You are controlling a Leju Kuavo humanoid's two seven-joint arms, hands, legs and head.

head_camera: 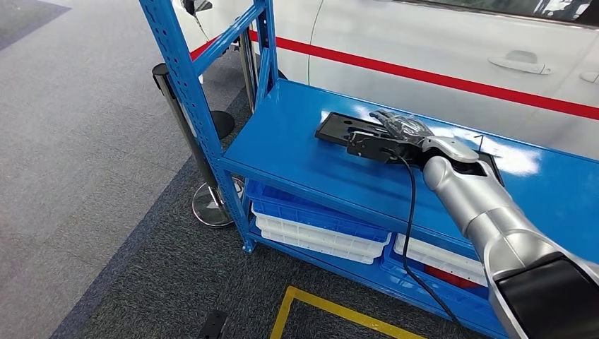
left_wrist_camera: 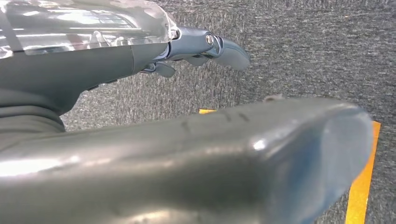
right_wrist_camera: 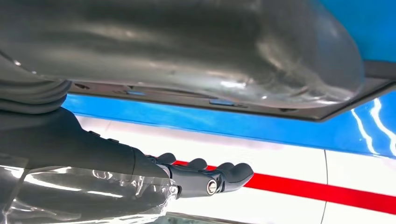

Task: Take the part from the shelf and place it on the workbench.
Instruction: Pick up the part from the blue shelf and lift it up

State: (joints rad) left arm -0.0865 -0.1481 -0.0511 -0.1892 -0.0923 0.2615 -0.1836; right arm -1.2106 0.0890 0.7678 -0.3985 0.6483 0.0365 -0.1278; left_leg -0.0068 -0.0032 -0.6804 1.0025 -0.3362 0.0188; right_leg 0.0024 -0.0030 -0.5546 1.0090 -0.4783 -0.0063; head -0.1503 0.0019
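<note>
Right arm (head_camera: 487,219) is reaching across the shelf (head_camera: 297,155) front edge, right hand (head_camera: 402,131) hovering over the black part (head_camera: 339,128) lying flat mid-shelf, fingers (right_wrist_camera: 224,173) straight and together, lining up a grasp, not yet gripping.

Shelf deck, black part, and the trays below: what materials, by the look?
Shelf deck: painted metal, probably steel; glossy blue with sharp glare, punched uprights.
Part: flat black plate with holes, matte; plastic or coated metal, cannot tell. The right hand is over it.
Trays: moulded plastic, blue and white, stacked, with rolled rims and a dull sheen.
</note>
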